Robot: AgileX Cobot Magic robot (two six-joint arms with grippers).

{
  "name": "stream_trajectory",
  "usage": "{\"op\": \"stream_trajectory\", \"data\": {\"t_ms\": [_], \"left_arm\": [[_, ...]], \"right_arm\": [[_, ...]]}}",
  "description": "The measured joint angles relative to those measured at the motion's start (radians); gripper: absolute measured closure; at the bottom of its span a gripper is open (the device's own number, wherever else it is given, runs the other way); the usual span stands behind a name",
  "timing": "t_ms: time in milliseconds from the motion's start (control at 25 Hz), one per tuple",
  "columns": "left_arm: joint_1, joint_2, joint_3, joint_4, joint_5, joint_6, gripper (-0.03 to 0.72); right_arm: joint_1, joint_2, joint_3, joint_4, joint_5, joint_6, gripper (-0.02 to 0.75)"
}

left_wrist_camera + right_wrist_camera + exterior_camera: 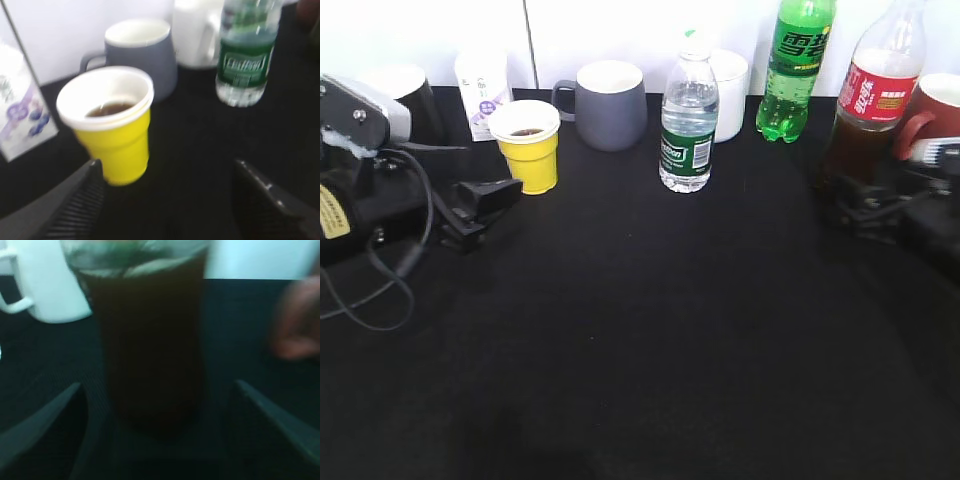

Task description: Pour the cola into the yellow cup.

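The cola bottle [868, 105] stands upright at the back right, red label, dark drink in its lower half; it fills the right wrist view [152, 345]. My right gripper [865, 200] [159, 390] is open, fingers either side of the bottle's base with gaps. The yellow cup [529, 148] stands at the back left with a little dark drink inside [111, 132]. My left gripper [480, 205] [167, 170] is open and empty, just in front of the cup; its left fingertip is higher than the cup's base.
Along the back stand a white carton [483, 92], a grey mug [608, 103], a white mug [728, 80], a green-label water bottle [689, 125], a green soda bottle [796, 68] and a red mug [938, 115]. A black cloth [650, 330] covers the table.
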Motion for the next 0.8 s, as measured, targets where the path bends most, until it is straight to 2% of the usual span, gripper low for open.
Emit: {"op": "stream_trajectory", "data": {"t_ms": [80, 160, 240, 320, 480, 600, 680, 760, 800], "left_arm": [[0.000, -0.047, 0.000, -0.014, 0.117, -0.039, 0.097], [0.000, -0.103, -0.004, -0.019, 0.278, -0.118, 0.101], [-0.011, -0.163, -0.043, -0.024, 0.462, -0.205, 0.101], [-0.070, -0.222, -0.133, -0.054, 0.756, -0.252, 0.109], [-0.193, -0.347, -0.384, -0.117, 1.262, -0.258, 0.213], [-0.249, -0.527, -0.440, -0.158, 1.465, -0.213, 0.230], [-0.254, -0.681, -0.440, -0.202, 1.568, -0.145, 0.232], [-0.256, -0.854, -0.421, -0.223, 1.659, -0.108, 0.234], [-0.256, -0.932, -0.373, -0.235, 1.682, -0.092, 0.234]], "right_arm": [[0.000, -0.082, 0.065, 0.009, 0.050, 0.000, 0.067], [0.000, -0.193, 0.076, 0.018, 0.269, 0.000, 0.067], [0.000, -0.340, 0.044, 0.033, 0.575, 0.000, 0.073], [0.000, -0.486, -0.030, 0.002, 0.887, 0.000, 0.079], [0.000, -0.783, -0.280, 0.031, 1.540, 0.000, 0.181], [0.077, -1.025, -0.337, 0.076, 1.788, -0.049, 0.205], [0.132, -1.192, -0.330, 0.118, 1.884, -0.061, 0.205], [0.139, -1.328, -0.308, 0.140, 1.978, -0.062, 0.206], [0.139, -1.395, -0.289, 0.140, 2.041, -0.062, 0.206]]}}
